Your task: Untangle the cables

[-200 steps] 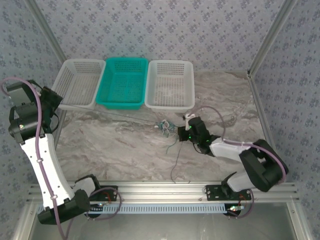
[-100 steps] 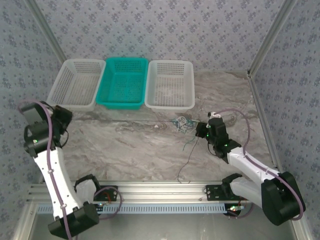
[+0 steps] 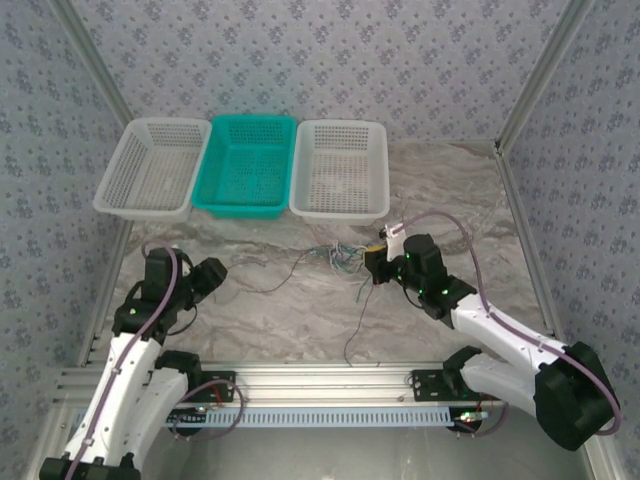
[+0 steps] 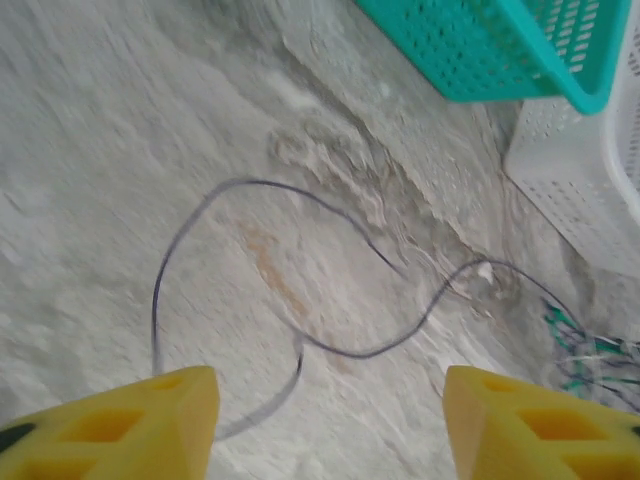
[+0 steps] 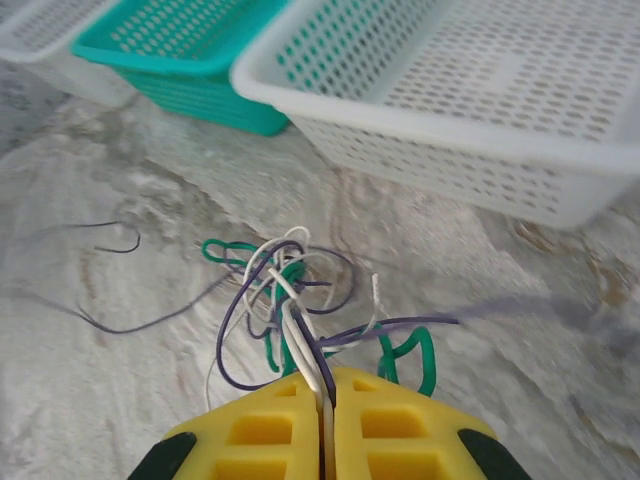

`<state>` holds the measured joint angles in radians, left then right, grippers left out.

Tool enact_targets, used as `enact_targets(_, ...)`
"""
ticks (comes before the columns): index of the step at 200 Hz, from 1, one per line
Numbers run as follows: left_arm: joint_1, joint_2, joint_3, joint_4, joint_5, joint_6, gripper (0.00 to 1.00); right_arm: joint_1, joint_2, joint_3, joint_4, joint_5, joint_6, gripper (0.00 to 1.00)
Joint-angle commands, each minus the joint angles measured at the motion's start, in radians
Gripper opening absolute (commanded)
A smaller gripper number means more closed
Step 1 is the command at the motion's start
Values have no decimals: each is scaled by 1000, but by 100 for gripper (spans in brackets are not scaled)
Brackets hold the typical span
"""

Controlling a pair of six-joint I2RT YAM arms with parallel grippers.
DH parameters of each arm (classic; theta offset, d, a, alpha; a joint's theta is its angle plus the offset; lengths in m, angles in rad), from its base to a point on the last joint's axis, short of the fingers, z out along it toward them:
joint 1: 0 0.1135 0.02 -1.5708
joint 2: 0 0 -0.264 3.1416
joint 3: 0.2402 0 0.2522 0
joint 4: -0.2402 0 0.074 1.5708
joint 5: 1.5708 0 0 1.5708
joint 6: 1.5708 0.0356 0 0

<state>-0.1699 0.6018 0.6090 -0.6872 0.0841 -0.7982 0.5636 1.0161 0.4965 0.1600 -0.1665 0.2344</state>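
Right wrist: right fingers [image 5: 262,428] pinched shut on the cables [image 5: 290,300] at six o'clock; left fingers [image 4: 150,420] gape empty above a loose strand [image 4: 360,354]. Pulling hard possibly cinches them tighter.

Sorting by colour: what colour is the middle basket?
Teal-green basket, clearest in the top external view.

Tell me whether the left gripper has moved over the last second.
Yes. The left gripper has swung away from the left white basket, down and rightward in the top view, and its jaws now stand open.
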Motion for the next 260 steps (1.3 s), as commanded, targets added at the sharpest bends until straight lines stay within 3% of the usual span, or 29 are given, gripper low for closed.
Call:
enact_targets(1,-9,-16,86,-4,-99,55,68,9,-11,65,-10,-104,-55,0)
enact_targets(20,-65,30,125,80,-27,133,68,19,-10,93,-26,-174,-73,0)
enact_targets(41,-217,107,134,191,3,259,68,24,-12,128,-24,-298,-83,0)
enact_targets(62,-345,147,84,339,19,435,71,35,-17,179,-63,-284,-92,0)
enact_targets(76,-430,140,0,489,57,589,78,35,-28,210,-90,-258,-99,0)
enact_targets(97,-538,100,-149,699,27,767,87,38,-39,272,-182,-260,-183,0)
enact_targets(126,-544,82,-192,745,12,852,93,94,-50,349,-333,-103,-419,0)
enact_targets(142,-545,90,-164,706,6,891,94,172,-67,338,-371,-25,-707,0)
enact_targets(161,-545,84,-140,700,33,908,94,279,-73,287,-387,151,-1105,0)
enact_targets(174,-544,70,-138,722,71,909,94,290,-50,282,-428,194,-1277,0)
enact_targets(220,-544,71,-121,675,97,920,95,290,64,286,-681,202,-1528,0)
enact_targets(260,-544,159,-126,720,82,766,95,367,128,235,-754,230,-1450,0)
